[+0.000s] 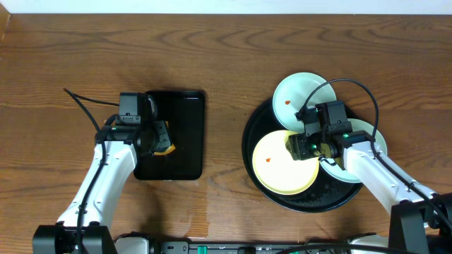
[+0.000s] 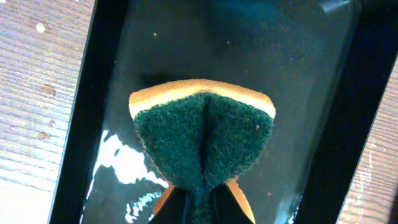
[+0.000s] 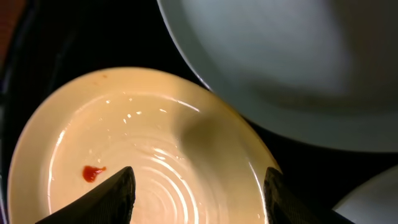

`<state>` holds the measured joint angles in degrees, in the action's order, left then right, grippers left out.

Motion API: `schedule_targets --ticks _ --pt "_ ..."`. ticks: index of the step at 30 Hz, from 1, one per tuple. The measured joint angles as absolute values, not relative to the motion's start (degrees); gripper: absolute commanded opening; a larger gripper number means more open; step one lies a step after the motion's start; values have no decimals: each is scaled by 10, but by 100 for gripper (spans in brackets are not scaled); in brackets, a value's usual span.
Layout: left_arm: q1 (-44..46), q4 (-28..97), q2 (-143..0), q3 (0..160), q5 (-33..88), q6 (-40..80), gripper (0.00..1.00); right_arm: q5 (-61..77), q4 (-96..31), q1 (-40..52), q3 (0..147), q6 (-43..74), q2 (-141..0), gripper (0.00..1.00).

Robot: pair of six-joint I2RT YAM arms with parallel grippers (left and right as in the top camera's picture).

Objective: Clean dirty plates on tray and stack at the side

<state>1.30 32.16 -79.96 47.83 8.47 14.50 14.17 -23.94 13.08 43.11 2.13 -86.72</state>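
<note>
While the left gripper (image 1: 161, 141) clenches a sponge (image 2: 204, 137) well apart, the right gripper (image 1: 299, 147), jaws spread, overhangs the yellow plate (image 1: 274, 168).

Lab-like robot workstation: wood-grain table (image 1: 226, 49), two cabled arms (image 1: 106, 173).

2 white arms (image 1: 106, 176), blk cables (image 1: 81, 102), green LEDs (image 1: 346, 136)

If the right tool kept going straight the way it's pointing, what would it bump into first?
Probably the yellow plate, which lies right under the open right tool; how far above it hangs is unclear.
</note>
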Motion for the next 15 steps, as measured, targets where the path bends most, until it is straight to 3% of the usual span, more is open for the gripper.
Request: schedule_targets --ticks 9,15 --pt "13 322 -800 478 85 145 8 99 -237 131 450 20 -855 72" --pt "13 322 -800 478 85 145 8 50 -262 131 450 17 -855 69"
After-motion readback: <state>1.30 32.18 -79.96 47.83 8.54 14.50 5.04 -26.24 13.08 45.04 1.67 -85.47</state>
